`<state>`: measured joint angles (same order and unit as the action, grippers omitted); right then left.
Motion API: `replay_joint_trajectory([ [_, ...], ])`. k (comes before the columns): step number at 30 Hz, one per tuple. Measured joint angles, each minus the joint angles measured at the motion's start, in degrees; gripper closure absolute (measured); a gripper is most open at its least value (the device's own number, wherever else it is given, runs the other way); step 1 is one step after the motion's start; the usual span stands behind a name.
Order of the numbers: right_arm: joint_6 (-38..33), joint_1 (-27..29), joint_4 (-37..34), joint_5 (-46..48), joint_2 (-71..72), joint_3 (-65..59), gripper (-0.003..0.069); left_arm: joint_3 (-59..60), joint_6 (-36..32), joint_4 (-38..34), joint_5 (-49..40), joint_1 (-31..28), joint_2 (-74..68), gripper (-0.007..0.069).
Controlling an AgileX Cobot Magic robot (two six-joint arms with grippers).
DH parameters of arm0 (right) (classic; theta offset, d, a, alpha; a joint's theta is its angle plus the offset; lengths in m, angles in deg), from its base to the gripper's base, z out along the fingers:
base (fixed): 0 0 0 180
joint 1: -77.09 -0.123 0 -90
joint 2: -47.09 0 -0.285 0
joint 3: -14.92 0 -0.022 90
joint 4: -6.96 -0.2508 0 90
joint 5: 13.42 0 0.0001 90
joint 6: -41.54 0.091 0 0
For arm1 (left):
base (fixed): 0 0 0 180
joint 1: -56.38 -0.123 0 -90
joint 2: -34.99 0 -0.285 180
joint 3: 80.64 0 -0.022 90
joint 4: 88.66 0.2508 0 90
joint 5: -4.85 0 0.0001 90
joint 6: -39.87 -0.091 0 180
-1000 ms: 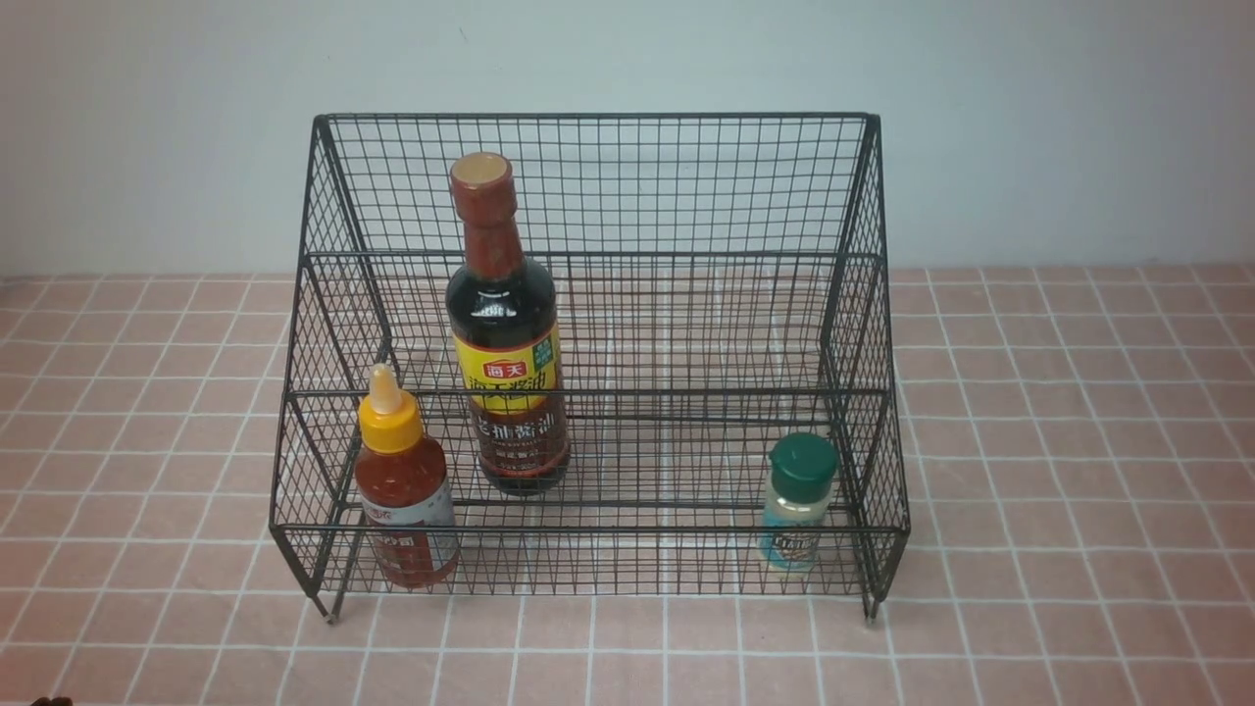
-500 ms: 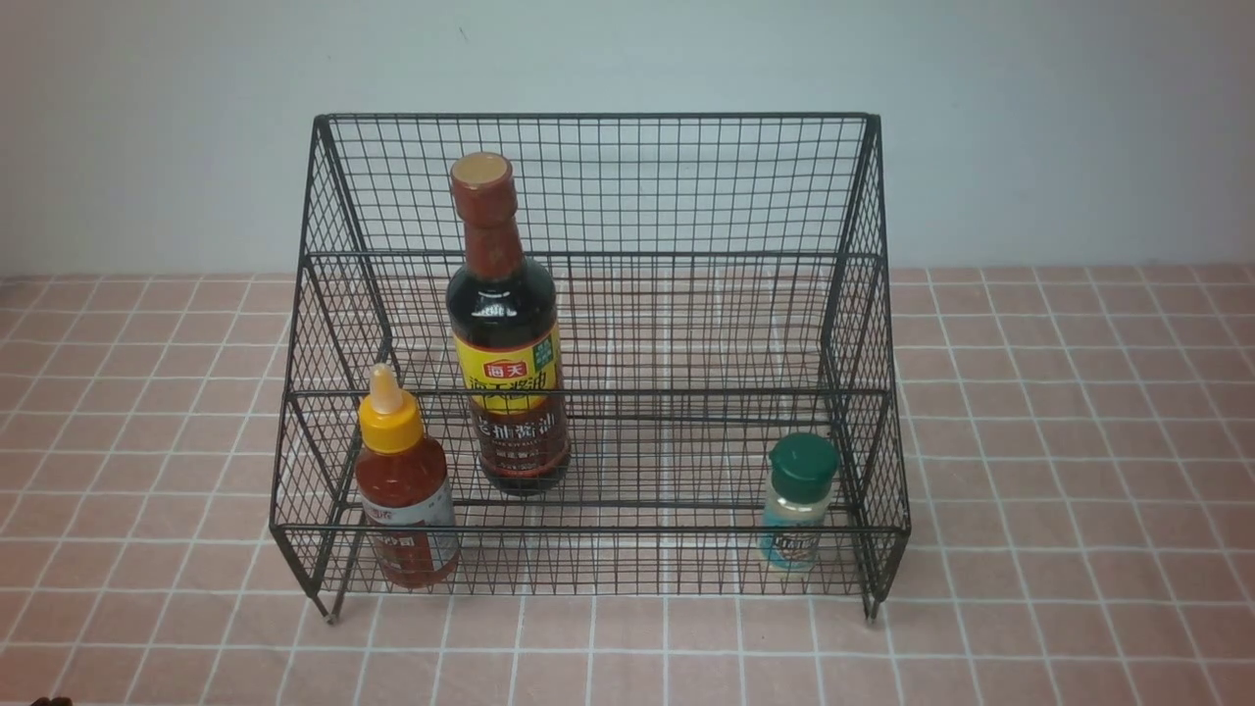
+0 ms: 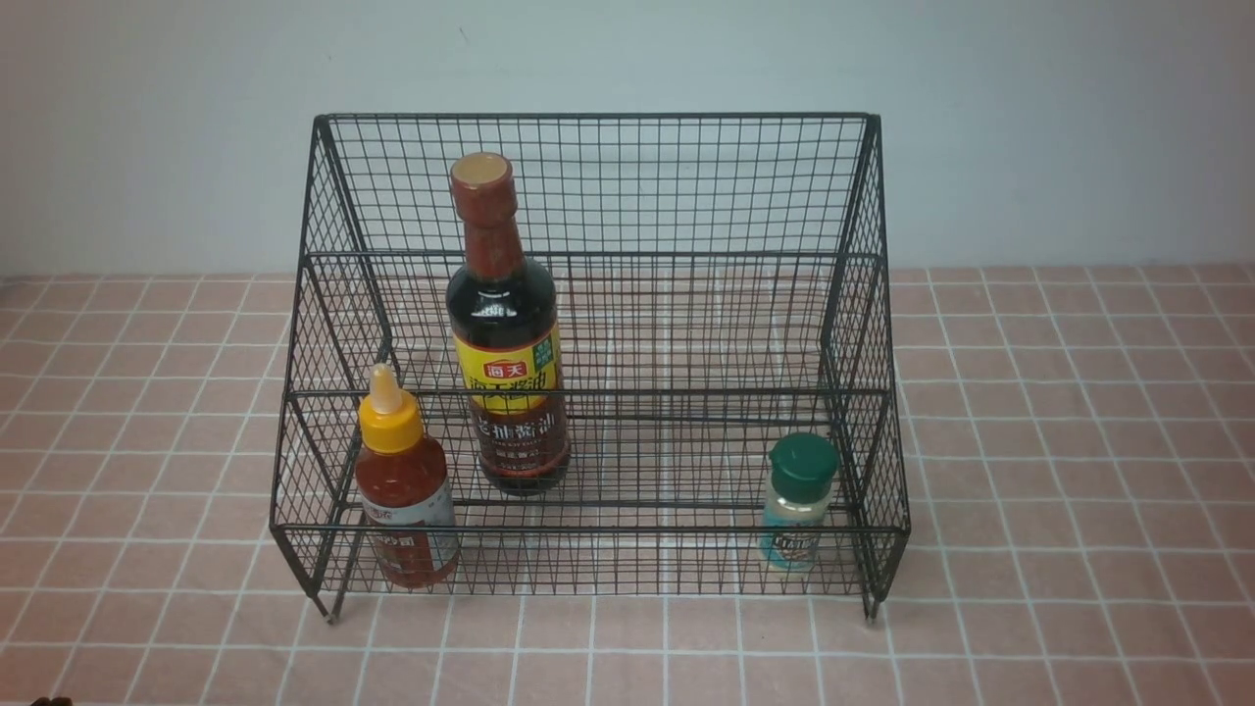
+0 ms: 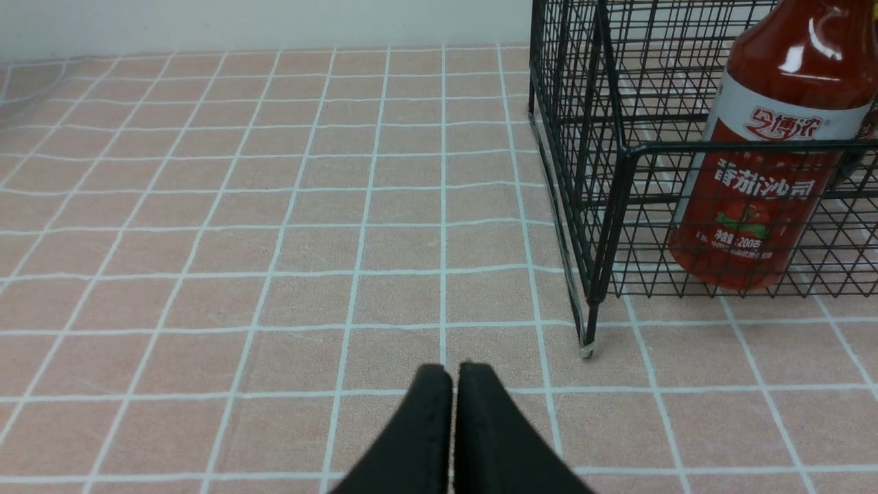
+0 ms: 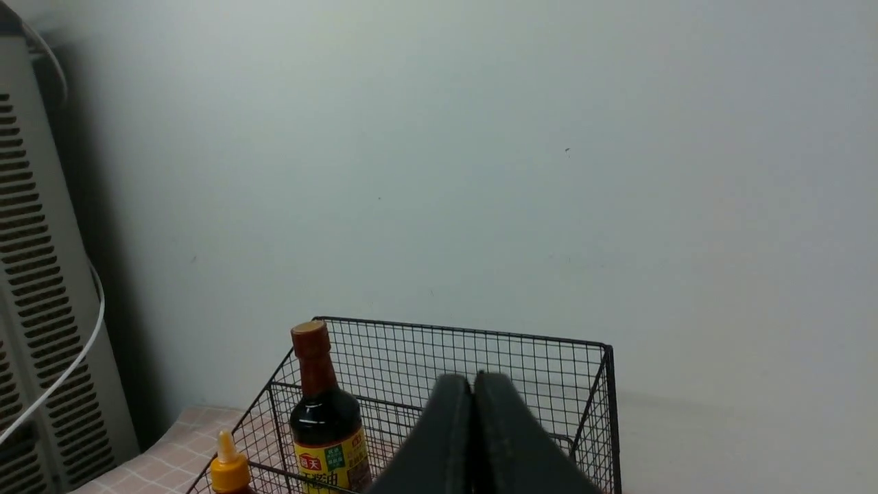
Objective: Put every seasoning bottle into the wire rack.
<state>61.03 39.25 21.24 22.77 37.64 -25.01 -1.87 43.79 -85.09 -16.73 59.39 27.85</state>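
Moved: nothing since earlier frames | bottles: soy-sauce bottle (image 3: 506, 324), red sauce bottle (image 3: 404, 490), green-lidded shaker (image 3: 798, 502) upright inside wire rack (image 3: 598, 186) | left claw (image 4: 453, 384), right claw (image 5: 472, 394): closed, empty, withdrawn; task looks done

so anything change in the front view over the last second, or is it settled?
Nothing visibly changed. The soy sauce bottle, the red sauce bottle and the green-lid shaker stand upright in the wire rack, in the same spots as a second ago. No arm enters the front view. The left gripper and right gripper are both shut and empty now.
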Motion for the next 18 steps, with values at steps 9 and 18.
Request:
replay_joint_trajectory([
  [9,-13.2,0.0,-10.4,-3.7,0.0,-2.2,0.0673,0.0,0.0,0.0,0.0,0.0,0.0,0.0631],
  [18,-15.1,2.2,-10.6,-5.6,0.7,-6.9,0.0673,0.0,0.0,0.0,0.0,0.0,0.0,0.0631],
])
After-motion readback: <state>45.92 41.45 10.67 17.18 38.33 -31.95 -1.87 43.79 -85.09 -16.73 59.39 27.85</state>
